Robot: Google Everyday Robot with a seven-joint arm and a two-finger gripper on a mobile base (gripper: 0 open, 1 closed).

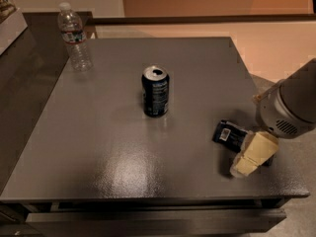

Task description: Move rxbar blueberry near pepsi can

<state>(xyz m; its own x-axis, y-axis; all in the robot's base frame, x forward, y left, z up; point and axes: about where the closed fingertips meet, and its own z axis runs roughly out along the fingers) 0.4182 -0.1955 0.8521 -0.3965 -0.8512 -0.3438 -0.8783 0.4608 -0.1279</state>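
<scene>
The pepsi can (156, 91) stands upright near the middle of the grey table (108, 147), dark blue with an open silver top. The rxbar blueberry (229, 135) lies flat near the table's right front, a dark navy wrapper with a white label patch; its right end is partly hidden behind my gripper. My gripper (251, 157), with pale yellow fingers, hangs from the grey arm at the right edge and sits over the bar's right end, low to the table.
A clear plastic water bottle (74, 37) stands at the table's back left corner. A darker counter (19, 78) adjoins the table on the left. The table's right edge lies just past the gripper.
</scene>
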